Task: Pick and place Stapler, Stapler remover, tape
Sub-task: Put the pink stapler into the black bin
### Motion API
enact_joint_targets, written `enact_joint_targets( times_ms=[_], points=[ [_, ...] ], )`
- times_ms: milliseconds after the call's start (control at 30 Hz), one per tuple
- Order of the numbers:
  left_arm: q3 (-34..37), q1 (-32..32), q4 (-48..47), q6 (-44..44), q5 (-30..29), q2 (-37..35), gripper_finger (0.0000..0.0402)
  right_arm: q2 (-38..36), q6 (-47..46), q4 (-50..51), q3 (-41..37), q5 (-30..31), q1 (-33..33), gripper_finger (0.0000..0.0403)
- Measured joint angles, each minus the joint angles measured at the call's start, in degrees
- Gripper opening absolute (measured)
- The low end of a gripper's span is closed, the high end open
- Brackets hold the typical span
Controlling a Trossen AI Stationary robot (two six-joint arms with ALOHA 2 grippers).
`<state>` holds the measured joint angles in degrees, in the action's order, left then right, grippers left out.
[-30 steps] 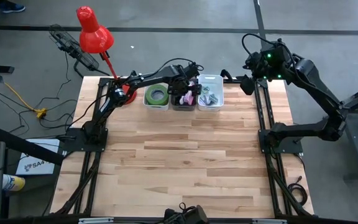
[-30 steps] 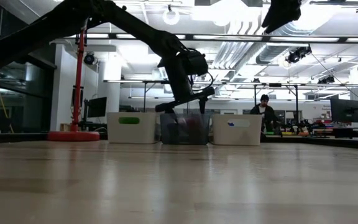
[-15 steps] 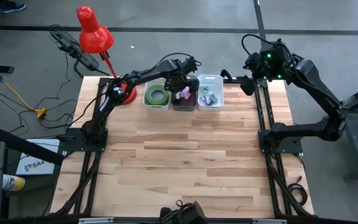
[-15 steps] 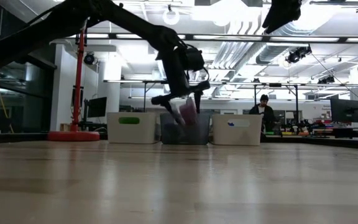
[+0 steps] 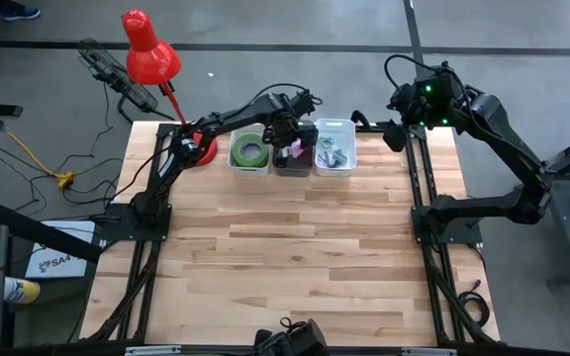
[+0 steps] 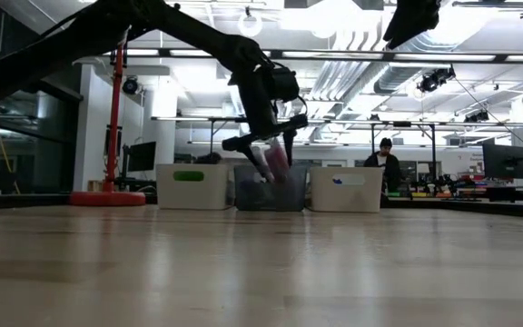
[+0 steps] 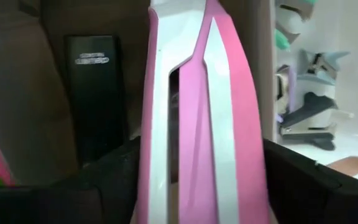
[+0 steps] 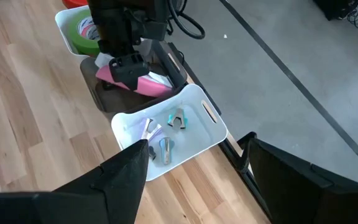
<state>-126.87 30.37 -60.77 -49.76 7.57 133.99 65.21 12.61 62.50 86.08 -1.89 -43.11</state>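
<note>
My left gripper [image 5: 290, 140] is above the dark middle bin [image 5: 293, 166] at the table's far edge, shut on a pink and white stapler [image 7: 197, 112]. In the low view the stapler [image 6: 275, 162] hangs tilted, its lower end at about the bin's rim. A black stapler [image 7: 95, 93] lies in that bin. A green tape roll [image 5: 249, 150] lies in the white bin to the left. Stapler removers [image 8: 178, 118] lie in the white bin to the right. My right gripper [image 8: 197, 180] is open and raised beyond the table's far right corner. My left gripper pinches the pink stapler by its two long sides [image 7: 149, 186] between its two fingers. The fingers [image 8: 129, 67] come steeply from above and lie across it. The stapler is tilted, one end lower, and lifted off the bin's floor.
The three bins stand side by side along the far edge, beside the red lamp's base [image 5: 202, 150]. The wide wooden tabletop [image 5: 285, 257] lies in front of them. A person [image 6: 387, 162] shows far behind the table in the low view.
My left gripper has risen from inside the dark bin, bringing the pink stapler up with it. The stapler lay down in the bin and now hangs tilted at the rim.
</note>
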Motion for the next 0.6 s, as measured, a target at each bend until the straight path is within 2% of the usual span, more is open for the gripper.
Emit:
enact_joint_targets(
  times_ms=[200, 300, 400, 600],
  points=[
    [0.00, 0.01, -1.79, 1.65, -0.28, 0.00, 0.0219, 0.00, 0.59, -0.02, 0.00, 0.00, 0.00, 0.0268],
    [0.00, 0.00, -1.88, 1.95, -0.44, 0.00, 0.0222, 0.00, 0.95, -0.02, 0.00, 0.00, 0.00, 0.0268],
    [0.02, 0.00, -1.93, 2.01, -0.53, 0.00, 0.0263, 0.00, 0.96, -0.02, 0.00, 0.00, 0.00, 0.0268],
    [0.02, 0.02, -2.53, 4.64, 0.19, 0.00, 0.0383, 0.00, 0.98, -0.02, 0.00, 0.00, 0.00, 0.0268]
  ],
)
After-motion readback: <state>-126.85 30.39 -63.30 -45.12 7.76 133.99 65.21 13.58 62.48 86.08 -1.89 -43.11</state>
